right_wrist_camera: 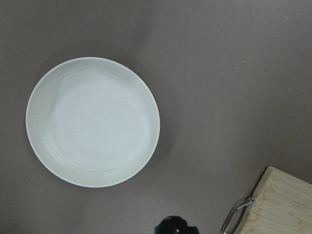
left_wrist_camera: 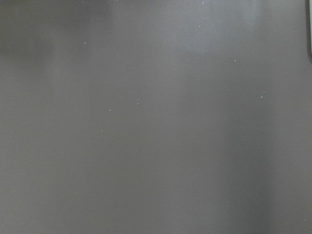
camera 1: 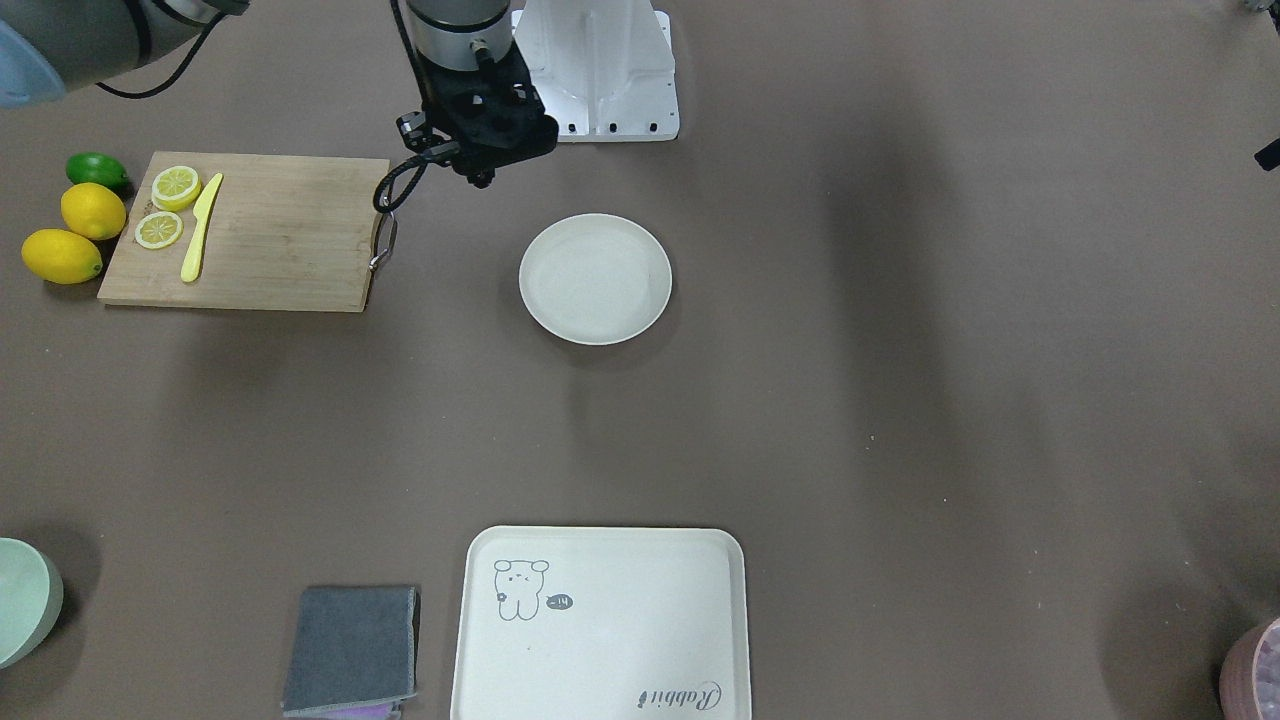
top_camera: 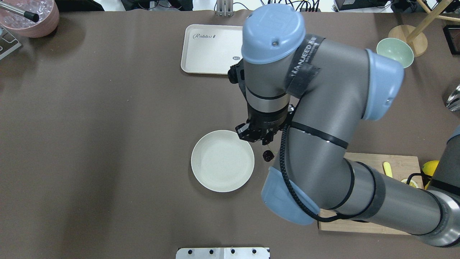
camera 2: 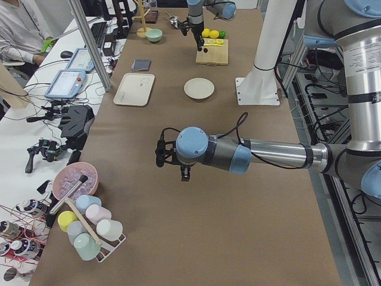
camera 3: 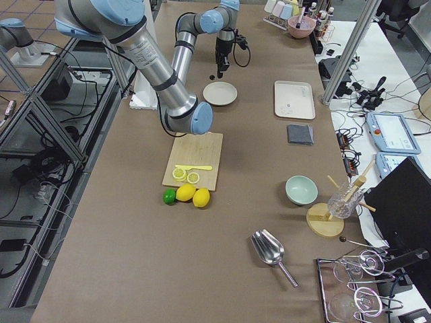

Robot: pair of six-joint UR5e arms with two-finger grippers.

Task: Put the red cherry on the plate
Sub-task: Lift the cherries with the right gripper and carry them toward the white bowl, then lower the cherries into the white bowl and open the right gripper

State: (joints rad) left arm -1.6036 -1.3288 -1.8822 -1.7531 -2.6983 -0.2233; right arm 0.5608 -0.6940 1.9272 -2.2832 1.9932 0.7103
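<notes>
1. Closest to the overhead lens looms the right arm [top_camera: 323, 108], its blue-capped joints hiding part of the table [top_camera: 107, 144]. Below its wrist the right gripper [top_camera: 265, 140] points straight down, jaws drawn narrow on a thin stem. The red cherry [top_camera: 268, 155] dangles directly beneath the fingertips, clear of the table as I judge it. Pinching the stem rather than the fruit probably spares the tiny berries. The cherry hangs just off the rim of the plate [top_camera: 222, 160], on the robot's right side, not yet above the dish.
2. Right wrist view: the cherry is a dark blur at the bottom edge, under the hand. The empty plate sits up and to the left, and a corner of the cutting board [right_wrist_camera: 287, 204] shows at lower right. No fingers show.
3. Front-facing view: the right gripper hangs high between board and plate, and the cherry is lost against its black body. Nothing dark lies on the table beside the plate, which fits a carried fruit.
4. Side views: the right gripper stands raised near the plate's edge — height that likely serves to clear the raised rim. The left gripper [camera 2: 185, 173] hovers over bare table, well apart from the plate and seemingly parked out of the way. I cannot tell whether it is wide or narrow.
5. Left wrist view: only bare brown table — no fingers, no cherry.
</notes>
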